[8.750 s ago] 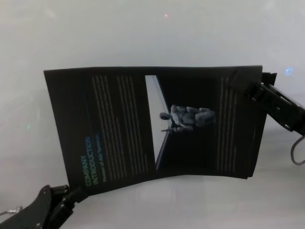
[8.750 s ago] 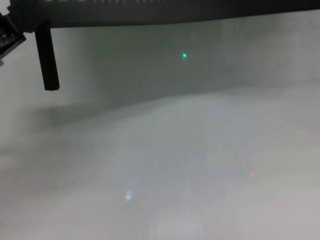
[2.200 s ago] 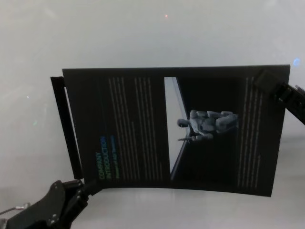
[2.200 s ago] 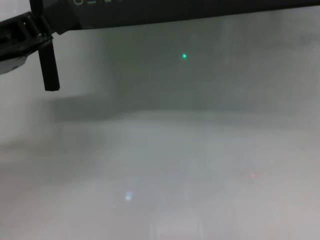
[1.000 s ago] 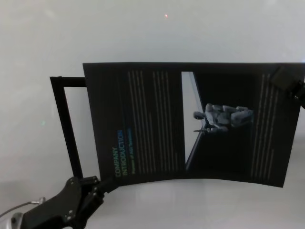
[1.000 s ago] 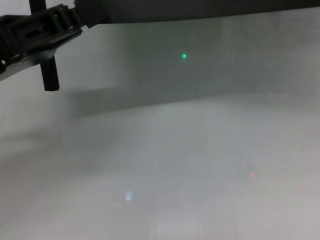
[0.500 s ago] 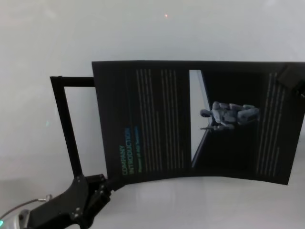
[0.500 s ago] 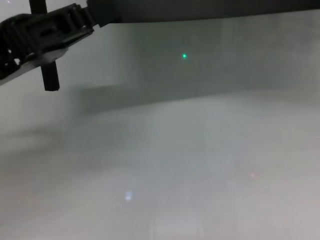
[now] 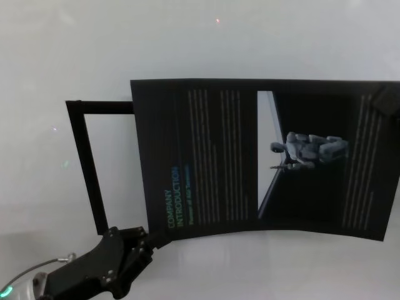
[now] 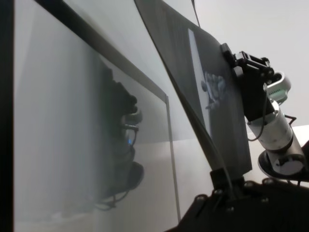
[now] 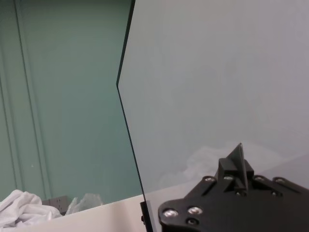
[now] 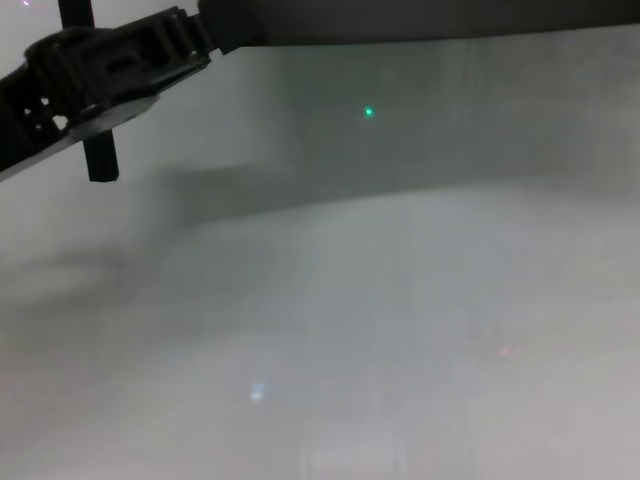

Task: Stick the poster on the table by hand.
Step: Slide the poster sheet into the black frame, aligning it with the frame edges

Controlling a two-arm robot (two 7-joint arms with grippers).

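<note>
Sideways, the poster spans left-right, heading reading upward.

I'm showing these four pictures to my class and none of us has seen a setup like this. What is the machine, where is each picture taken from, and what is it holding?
This is a robot with two arms, each ending in a gripper, and four cameras. The head view looks forward and down: the large black poster with the teal "COMPANY INTRODUCTION" heading is held up in front of a pale surface. The left gripper pinches its lower left corner; the right gripper holds its upper right corner at the picture's edge. A thin black frame shows behind the poster's left side. The chest view looks up from lower down, so you see the poster's bottom edge and the left gripper from beneath. The left wrist view looks along the sheet, with the right arm beyond. The right wrist view shows the poster's plain back. The poster is not stuck on yet.
</note>
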